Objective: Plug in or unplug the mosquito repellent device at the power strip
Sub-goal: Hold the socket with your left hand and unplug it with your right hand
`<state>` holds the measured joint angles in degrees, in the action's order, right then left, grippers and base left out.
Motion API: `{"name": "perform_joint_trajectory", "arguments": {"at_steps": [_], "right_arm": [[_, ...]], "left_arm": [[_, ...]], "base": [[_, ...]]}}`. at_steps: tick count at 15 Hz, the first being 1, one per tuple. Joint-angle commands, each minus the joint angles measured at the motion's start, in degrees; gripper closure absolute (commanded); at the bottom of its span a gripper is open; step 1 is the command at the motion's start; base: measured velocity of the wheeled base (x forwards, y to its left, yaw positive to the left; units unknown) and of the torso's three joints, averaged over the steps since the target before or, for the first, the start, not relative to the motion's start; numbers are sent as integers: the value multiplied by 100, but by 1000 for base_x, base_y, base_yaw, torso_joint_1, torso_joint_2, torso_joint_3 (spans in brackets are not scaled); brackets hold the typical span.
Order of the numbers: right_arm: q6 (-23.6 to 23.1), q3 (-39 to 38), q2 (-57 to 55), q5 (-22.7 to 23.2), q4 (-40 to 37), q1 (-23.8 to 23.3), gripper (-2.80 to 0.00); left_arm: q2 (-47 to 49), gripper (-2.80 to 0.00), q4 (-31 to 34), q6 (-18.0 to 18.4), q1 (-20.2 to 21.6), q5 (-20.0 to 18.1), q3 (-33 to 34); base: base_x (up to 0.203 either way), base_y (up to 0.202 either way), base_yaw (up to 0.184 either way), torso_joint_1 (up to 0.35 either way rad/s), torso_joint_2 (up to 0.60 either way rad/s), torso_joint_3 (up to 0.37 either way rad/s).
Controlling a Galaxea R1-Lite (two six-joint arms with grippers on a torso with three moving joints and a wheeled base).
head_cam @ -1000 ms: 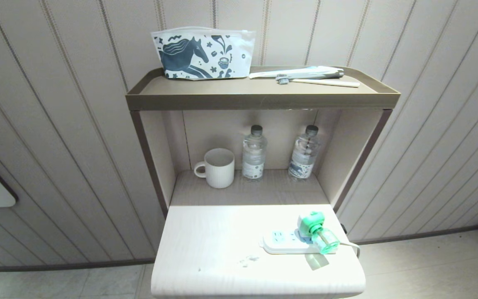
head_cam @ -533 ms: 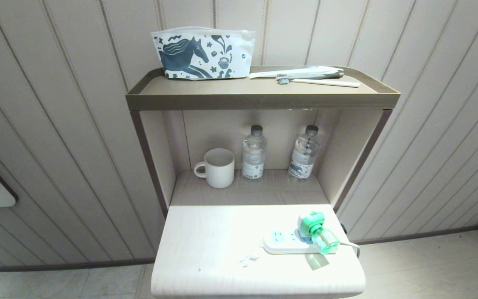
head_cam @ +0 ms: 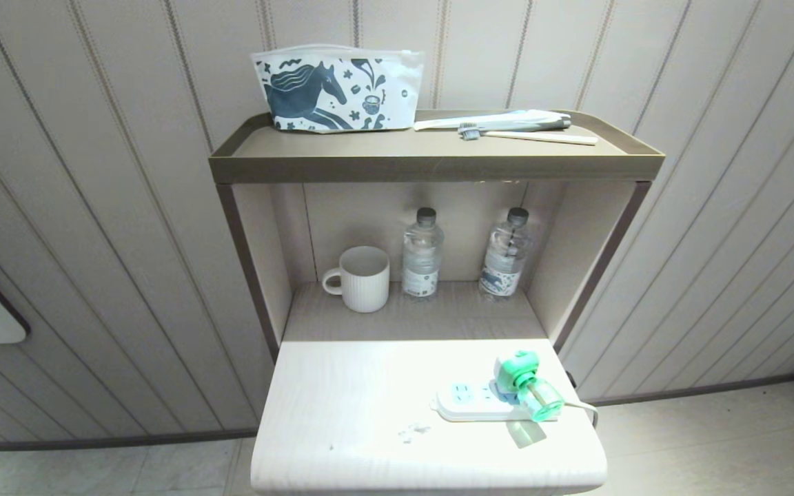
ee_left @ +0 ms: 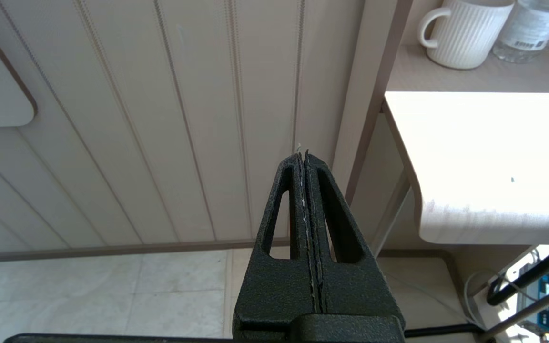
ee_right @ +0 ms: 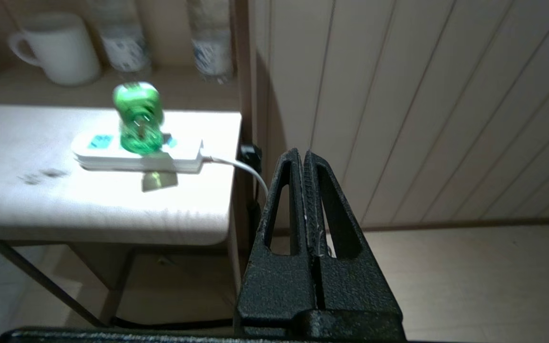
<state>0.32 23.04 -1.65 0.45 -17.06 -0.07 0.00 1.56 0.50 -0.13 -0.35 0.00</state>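
Device seated in strip; neither gripper has engaged it.

Head view: the mosquito repellent device [head_cam: 526, 386] stands plugged into the power strip [head_cam: 480, 403] at about five o'clock on the white tabletop [head_cam: 369, 399], the cord leaving toward three o'clock; neither arm appears. Left wrist view: the left gripper [ee_left: 305, 159] hangs off the table's edge, jaws pressed together, empty. Right wrist view: the right gripper [ee_right: 303, 159] is likewise closed narrow and empty, well apart from the device [ee_right: 138, 119], which lies toward ten o'clock. Judgement: unplugging is the step. The jaws should spread first, approach squarely, clasp the square head rather than the bottle, and pull straight out so the strip does not lift.
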Motion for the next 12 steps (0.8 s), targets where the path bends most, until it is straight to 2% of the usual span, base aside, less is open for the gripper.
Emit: {"name": "perform_joint_trajectory", "arguments": {"at_steps": [1,6,8,9,12], "right_arm": [[38,1208,-927,124,-732,13,0],[384,3482,-3843,378,-1126,42,0],[586,4540,-5045,569,-1468,220,0],[720,5110,-5562,624,-1825,479,0],[1047,6504,-6972,710,-3575,1731,0]], "left_arm": [[9,0,2,12,5,0,0],[9,0,-7,21,5,0,0],[9,0,-7,21,0,0,0],[9,0,-7,21,-4,0,0],[9,0,-7,21,5,0,0]], "base": [[0,0,0,0,0,0],[0,0,0,0,0,0],[0,0,0,0,0,0],[0,0,0,0,0,0],[0,0,0,0,0,0]]}}
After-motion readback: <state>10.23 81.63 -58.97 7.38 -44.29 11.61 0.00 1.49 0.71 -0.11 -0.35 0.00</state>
